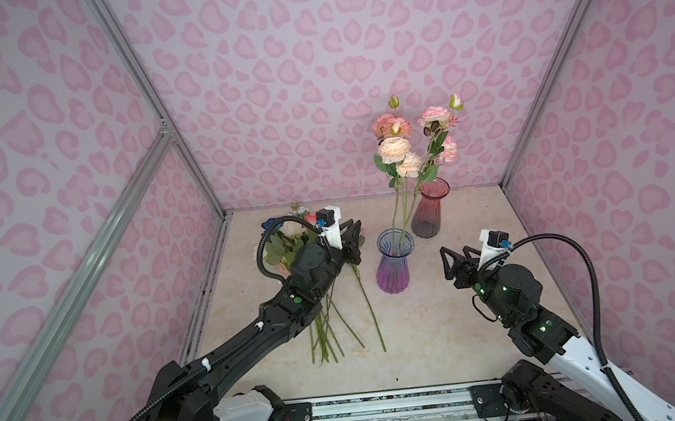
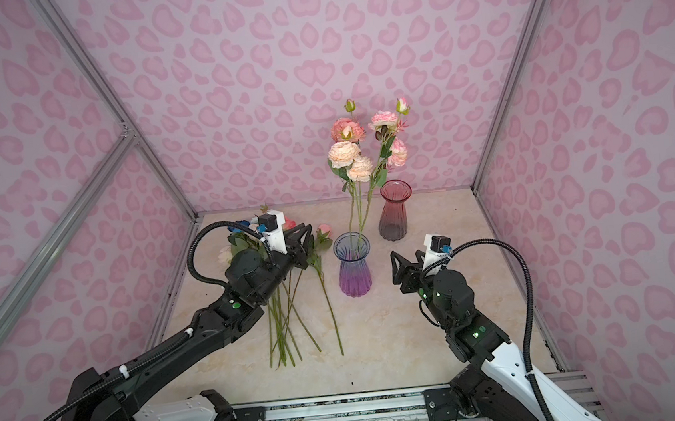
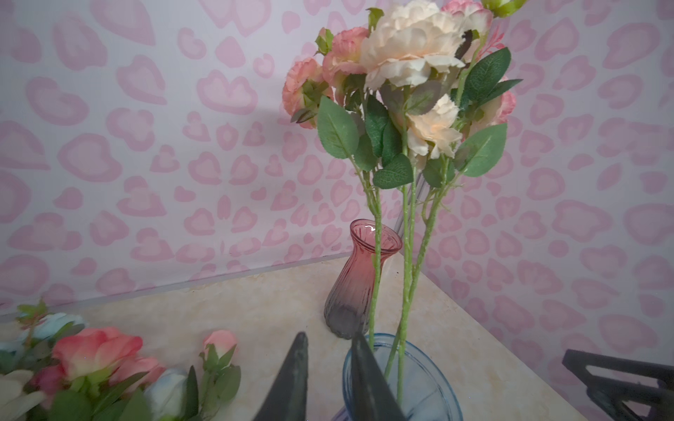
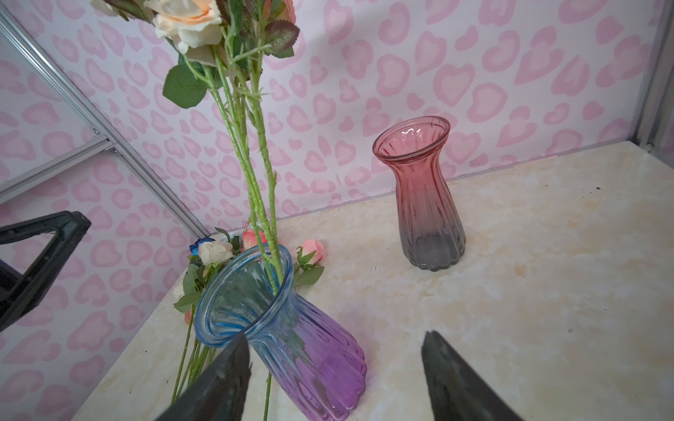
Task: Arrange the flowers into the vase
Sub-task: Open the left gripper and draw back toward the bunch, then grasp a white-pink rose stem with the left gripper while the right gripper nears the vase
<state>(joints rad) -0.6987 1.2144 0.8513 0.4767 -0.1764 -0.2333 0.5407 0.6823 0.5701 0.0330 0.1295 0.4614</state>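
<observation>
A blue-to-purple glass vase stands mid-table with three tall stems of peach and pink flowers in it. More flowers lie in a pile on the left, partly under my left arm. My left gripper hovers just left of the vase rim, its jaws a narrow gap apart with nothing between them. Right of the vase, my right gripper points at the vase body, wide open and empty.
An empty red-to-grey glass vase stands behind the blue one near the back wall. A pink bud lies between the pile and the blue vase. Pink patterned walls enclose the marble table on three sides.
</observation>
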